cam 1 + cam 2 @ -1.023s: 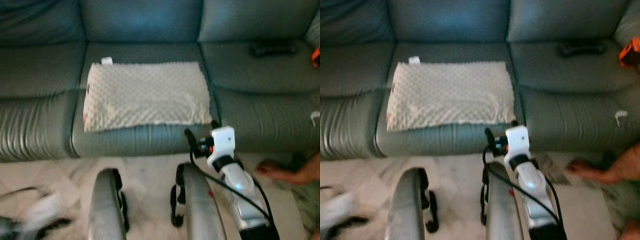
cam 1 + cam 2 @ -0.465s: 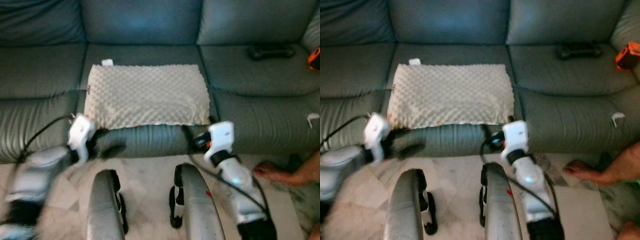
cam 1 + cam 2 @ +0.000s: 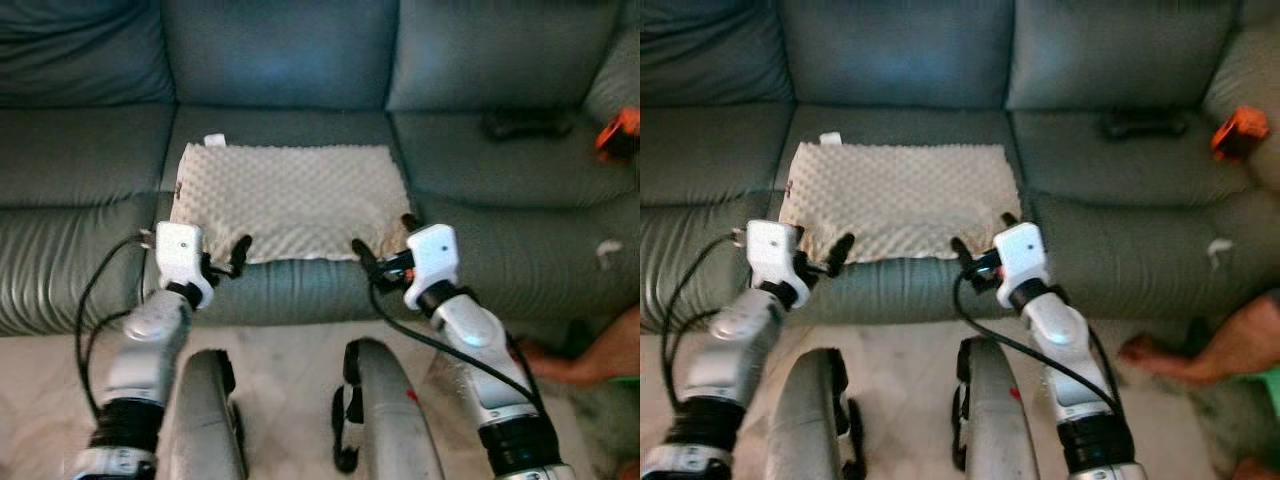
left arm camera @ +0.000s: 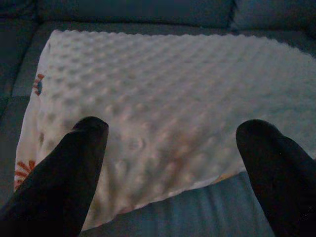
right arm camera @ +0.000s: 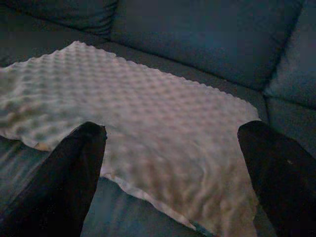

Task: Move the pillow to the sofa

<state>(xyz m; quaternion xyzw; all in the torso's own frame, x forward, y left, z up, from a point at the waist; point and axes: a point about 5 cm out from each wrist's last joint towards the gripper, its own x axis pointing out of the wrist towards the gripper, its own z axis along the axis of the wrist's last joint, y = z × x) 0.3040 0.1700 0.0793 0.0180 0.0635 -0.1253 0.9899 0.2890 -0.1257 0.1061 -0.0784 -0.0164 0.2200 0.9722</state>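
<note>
Both arms are silver-grey tubes that end in black cuffs near the elbow; each wrist carries a boxy white housing, and black cables loop loosely from it back along the forearm; the left gripper (image 3: 228, 262) and the right gripper (image 3: 382, 243) each have two long, matte black fingers (image 4: 74, 168) with rounded tips; a small red mark sits beside the right wrist housing; below, two rounded grey legs show black joints.
</note>
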